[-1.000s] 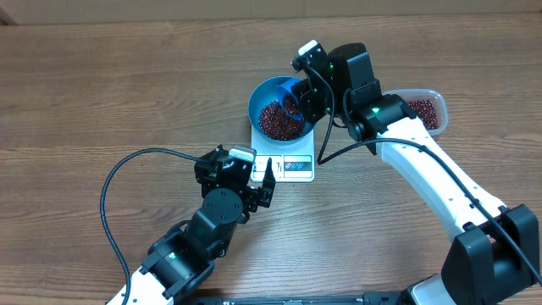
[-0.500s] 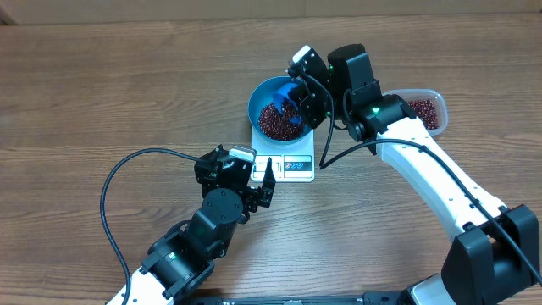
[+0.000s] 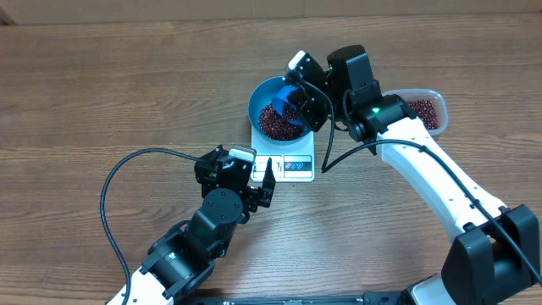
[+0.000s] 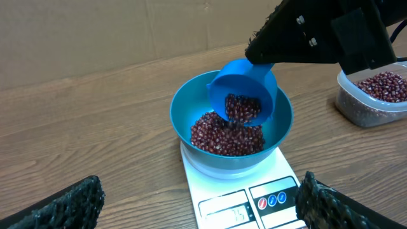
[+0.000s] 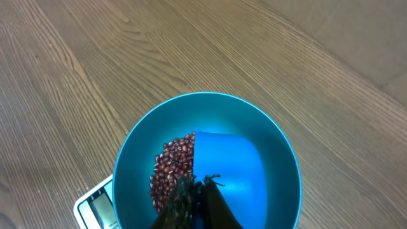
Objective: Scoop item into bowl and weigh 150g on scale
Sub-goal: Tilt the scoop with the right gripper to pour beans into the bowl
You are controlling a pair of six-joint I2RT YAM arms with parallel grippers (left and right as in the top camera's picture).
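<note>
Overhead: one bowl [image 3: 253, 105], one scale [image 3: 290, 166], one scoop [image 3: 290, 96].

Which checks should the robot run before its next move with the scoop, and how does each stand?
1. Round bright blue bowl resting on the flat white square scale: ok.
2. Small blue plastic scoop tipped inside the bowl's rim: ok.
3. Right gripper shut on scoop: ok.
4. Dark red-brown beans spilled on the wooden table: none seen, ok.
5. Scale reading at target: cannot tell.

Bright blue bowl [image 4: 183, 109] and scoop [image 4: 245, 81], dark red-brown beans [image 4: 219, 138], white scale [image 4: 198, 183].
</note>
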